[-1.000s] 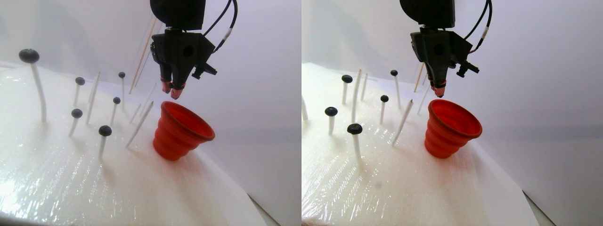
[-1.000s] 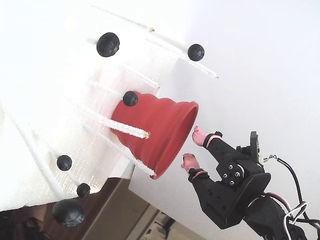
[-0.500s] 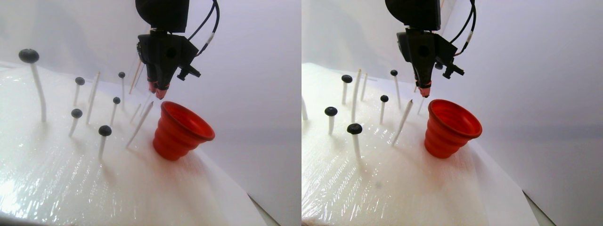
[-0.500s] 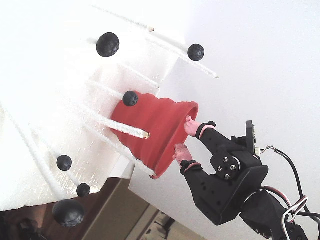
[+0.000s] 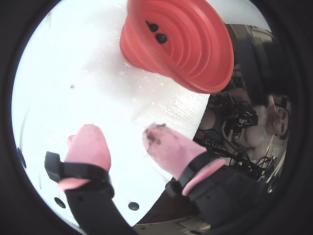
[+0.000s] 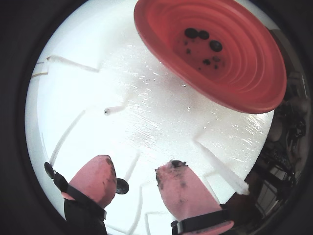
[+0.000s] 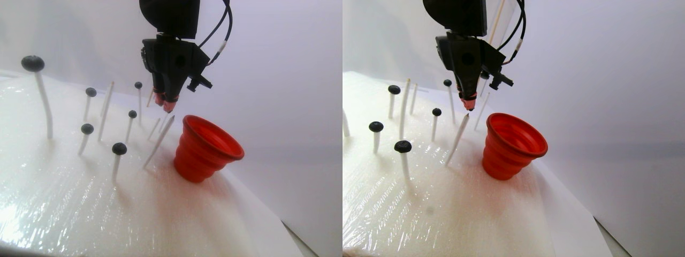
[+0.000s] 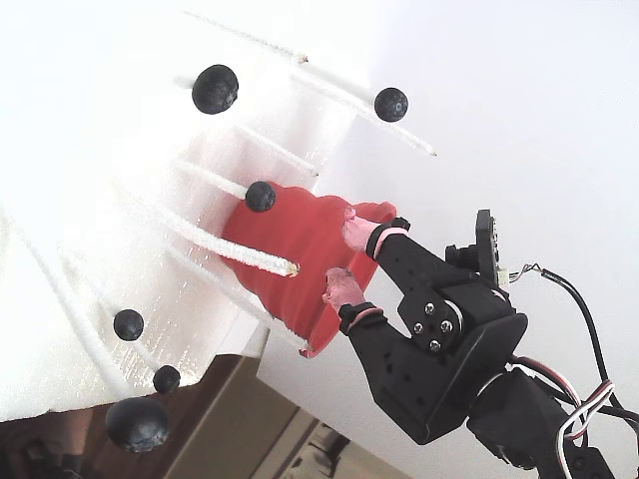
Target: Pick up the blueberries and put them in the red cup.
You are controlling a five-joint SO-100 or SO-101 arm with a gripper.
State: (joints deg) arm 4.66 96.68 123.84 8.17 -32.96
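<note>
So we've got a white, shiny, plastic-wrapped foam-looking pad (image 7: 64, 209) sitting as the work surface, with thin white sticks (image 7: 158, 142) poking up out of it, all against a plain pale wall. In the fixed view there's a brownish floor or counter edge (image 8: 235, 394) below the pad, but we can't tell which.

The red cup (image 7: 206, 150) sits tilted on the pad's right side in the stereo pair view, mouth facing up and to the right. The blueberries (image 7: 119, 149) are mostly stuck on top of the sticks to the left of the cup, and a few dark ones (image 6: 203, 35) already lie inside the cup in a wrist view. In the other wrist view we only see two (image 5: 157, 32) in there.

Hard-to-read bits: both wrist views are fisheye with a black ring cutting off the edges, and the right side of one shows a dark tangle of cables (image 5: 234, 117) we can't really make out. The upper arm is cropped off at the top of the stereo pair view.

The gripper (image 7: 167, 104) hangs above the pad, just left of the cup rim and near a bare stick tip. Its pink-tipped fingers (image 6: 183, 193) are moderately spread with nothing between them, dark smudges on one tip. In the fixed view they overlap the cup; contact we can't tell.
</note>
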